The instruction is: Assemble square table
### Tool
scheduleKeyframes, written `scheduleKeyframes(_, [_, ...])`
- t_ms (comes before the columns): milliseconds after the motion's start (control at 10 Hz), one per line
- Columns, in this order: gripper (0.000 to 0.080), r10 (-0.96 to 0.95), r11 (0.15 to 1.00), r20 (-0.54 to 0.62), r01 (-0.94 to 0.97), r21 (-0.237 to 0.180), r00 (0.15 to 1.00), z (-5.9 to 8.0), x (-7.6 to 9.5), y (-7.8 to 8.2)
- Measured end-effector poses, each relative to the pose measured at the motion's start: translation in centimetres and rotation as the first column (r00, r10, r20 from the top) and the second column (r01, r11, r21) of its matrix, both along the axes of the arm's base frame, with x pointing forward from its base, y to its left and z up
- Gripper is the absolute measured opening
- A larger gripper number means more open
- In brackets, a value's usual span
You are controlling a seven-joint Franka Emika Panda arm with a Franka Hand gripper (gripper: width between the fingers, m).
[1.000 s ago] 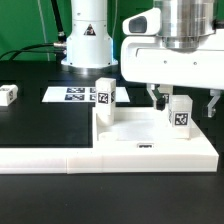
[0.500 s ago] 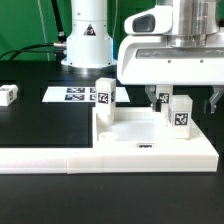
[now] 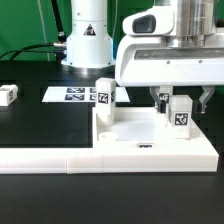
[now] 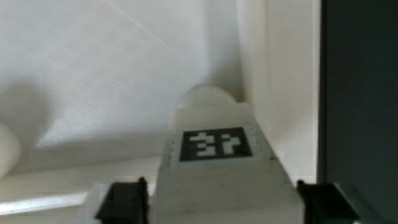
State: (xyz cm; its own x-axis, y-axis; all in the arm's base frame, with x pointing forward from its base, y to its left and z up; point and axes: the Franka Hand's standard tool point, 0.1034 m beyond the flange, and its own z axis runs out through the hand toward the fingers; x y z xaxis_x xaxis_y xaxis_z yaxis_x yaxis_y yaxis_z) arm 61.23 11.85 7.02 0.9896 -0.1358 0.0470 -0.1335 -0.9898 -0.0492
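Observation:
The square white tabletop [image 3: 140, 128] lies flat at the exterior view's right. Three tagged white legs stand upright on it: one at its far left corner [image 3: 105, 97], two further right [image 3: 181, 112]. My gripper [image 3: 183, 100] has come down over the right leg, one finger on each side of it. In the wrist view this leg [image 4: 217, 150] fills the space between the dark fingers [image 4: 125, 200], with only a thin gap left on each side. The jaws stand partly closed and open around the leg.
A fourth loose leg [image 3: 8, 95] lies on the black table at the exterior view's far left. The marker board [image 3: 70, 95] lies behind, by the robot base [image 3: 88, 40]. A long low white wall [image 3: 40, 157] runs along the front.
The fingers have moved inward from wide open to close beside the right leg. The arm, the legs and the tabletop have stayed where they were.

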Motion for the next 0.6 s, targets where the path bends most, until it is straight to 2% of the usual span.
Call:
scheduleKeyframes(100, [0.0362,-0.001,1.000,0.000,0.001,0.000,1.000,0.00,0.00,-0.01])
scheduleKeyframes(200, [0.0289,-0.024,1.000,-0.001,0.024,0.001,1.000,-0.01,0.00,-0.01])
scheduleKeyframes(300, [0.0289,-0.025,1.000,-0.001,0.025,0.001,1.000,-0.01,0.00,-0.02])
scheduleKeyframes(500, [0.0289,-0.196,0.980,0.000,0.196,0.019,0.981,-0.05,0.12,-0.13])
scheduleKeyframes(600, [0.0289,-0.332,0.943,-0.001,0.331,0.043,0.943,-0.04,0.21,-0.19])
